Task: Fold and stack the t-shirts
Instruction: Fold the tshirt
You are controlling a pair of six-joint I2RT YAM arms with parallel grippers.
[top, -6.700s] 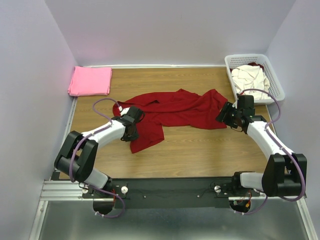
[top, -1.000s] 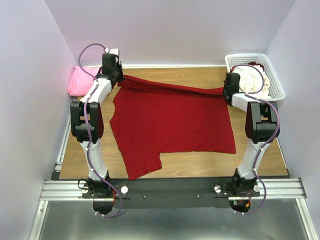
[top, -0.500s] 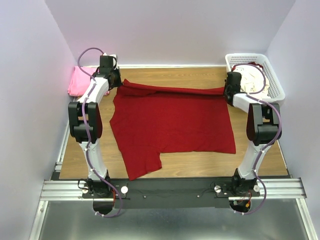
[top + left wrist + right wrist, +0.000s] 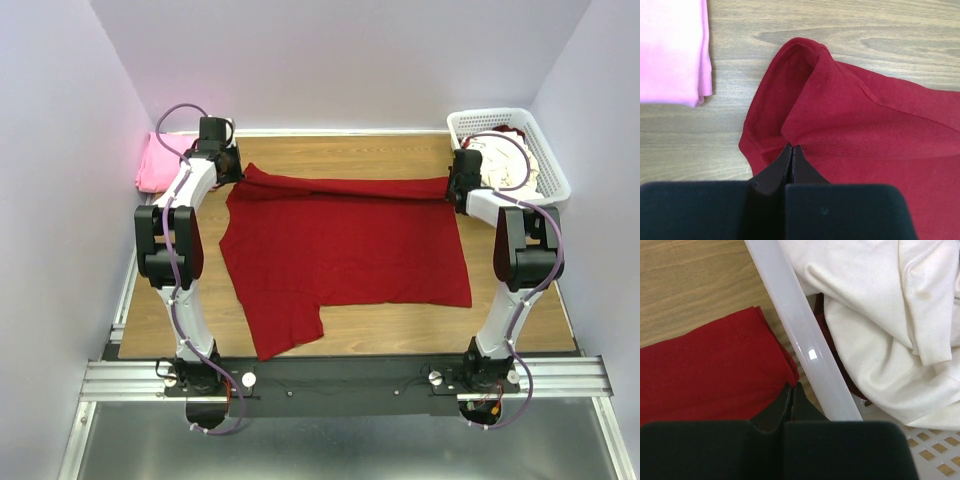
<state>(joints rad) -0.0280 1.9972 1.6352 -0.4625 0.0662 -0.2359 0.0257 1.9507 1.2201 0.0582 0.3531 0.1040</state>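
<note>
Holds red shirt [image 4: 340,245] by far corners with left gripper [image 4: 791,146] and right gripper [image 4: 792,385], each clamped on cloth; spread flat mid-table, not yet folded. Counts pink shirt [image 4: 158,165] folded far left; leaves white shirts [image 4: 880,315] in basket [image 4: 800,340].

The red t-shirt [image 4: 340,250] is matt cloth; the basket [image 4: 800,340] is glossy plastic.

dark red t-shirt [image 4: 340,250]: bunched → spread flat | far edge: lifted → lowered toward table [image 4: 400,322]
</note>
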